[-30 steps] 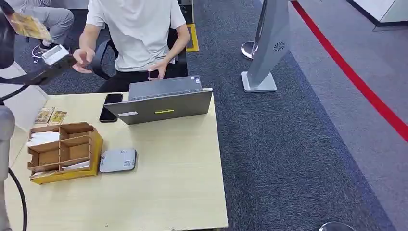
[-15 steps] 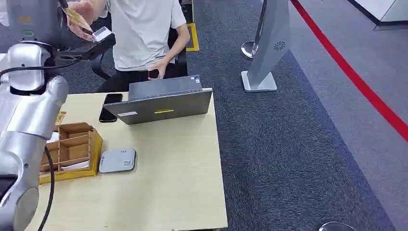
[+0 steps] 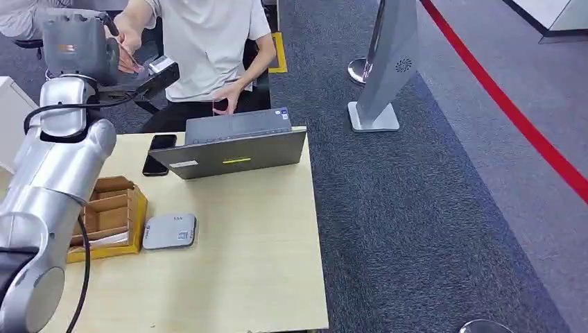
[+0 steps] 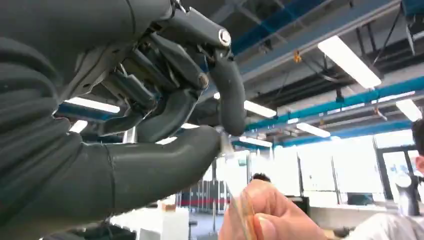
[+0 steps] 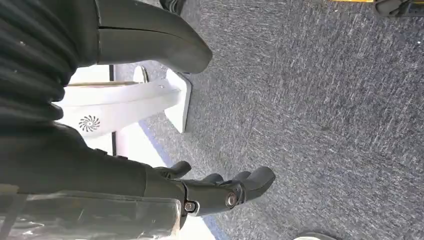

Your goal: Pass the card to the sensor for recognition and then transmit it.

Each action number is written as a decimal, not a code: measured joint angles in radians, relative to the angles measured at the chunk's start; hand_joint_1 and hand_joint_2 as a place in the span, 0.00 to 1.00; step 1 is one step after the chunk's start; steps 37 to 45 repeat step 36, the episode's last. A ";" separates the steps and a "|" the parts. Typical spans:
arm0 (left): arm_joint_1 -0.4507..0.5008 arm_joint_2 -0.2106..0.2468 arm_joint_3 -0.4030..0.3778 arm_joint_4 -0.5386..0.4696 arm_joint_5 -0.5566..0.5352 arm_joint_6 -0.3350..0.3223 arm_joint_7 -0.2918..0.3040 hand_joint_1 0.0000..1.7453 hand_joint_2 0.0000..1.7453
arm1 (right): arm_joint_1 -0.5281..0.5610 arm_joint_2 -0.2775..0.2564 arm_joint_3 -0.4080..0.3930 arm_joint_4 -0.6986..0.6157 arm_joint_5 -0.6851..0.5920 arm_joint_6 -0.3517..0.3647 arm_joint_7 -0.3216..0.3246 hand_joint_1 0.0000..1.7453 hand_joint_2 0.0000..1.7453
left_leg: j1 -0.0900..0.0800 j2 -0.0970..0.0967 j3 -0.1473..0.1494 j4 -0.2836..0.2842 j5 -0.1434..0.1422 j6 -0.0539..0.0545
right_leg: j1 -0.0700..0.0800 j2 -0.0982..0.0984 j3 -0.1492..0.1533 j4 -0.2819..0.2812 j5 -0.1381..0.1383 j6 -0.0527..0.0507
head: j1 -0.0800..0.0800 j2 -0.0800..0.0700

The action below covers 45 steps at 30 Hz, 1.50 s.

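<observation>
**Card at the person's fingers, above the far left corner of the table**

Dark grey carpet (image 3: 430,208), with a red floor stripe (image 3: 513,118) off to its right, surrounds a pale wooden table (image 3: 243,270). A grey laptop (image 3: 232,147) sits at its far edge, a black phone (image 3: 158,154) beside it. A brown-and-yellow cardboard divider box (image 3: 111,222) stands at the left edge, the flat grey card sensor (image 3: 170,231) just beside it. Left hand (image 4: 165,115) pinches the thin, blurred card (image 4: 235,190) between thumb and fingers; a person's hand (image 4: 270,215) also grips it. Right hand (image 5: 220,192) hangs with fingers apart, holding nothing.
</observation>
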 joint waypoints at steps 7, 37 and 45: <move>-0.010 -0.008 0.000 0.035 0.004 -0.004 -0.006 0.00 1.00 | 0.002 0.000 0.002 0.000 0.000 -0.001 0.000 0.00 1.00 | 0.000 0.000 0.000 0.000 0.000 0.000 | 0.000 0.000 0.000 0.000 0.000 0.000 | 0.000 0.000; 0.063 0.060 0.000 0.030 0.064 0.075 -0.098 0.00 1.00 | 0.011 0.000 0.001 0.000 -0.003 -0.012 0.014 0.00 1.00 | 0.000 -0.001 -0.002 -0.001 0.000 0.000 | 0.000 -0.001 0.001 0.001 0.000 0.000 | 0.001 0.000; 0.063 0.060 0.000 0.030 0.064 0.075 -0.098 0.00 1.00 | 0.011 0.000 0.001 0.000 -0.003 -0.012 0.014 0.00 1.00 | 0.000 -0.001 -0.002 -0.001 0.000 0.000 | 0.000 -0.001 0.001 0.001 0.000 0.000 | 0.001 0.000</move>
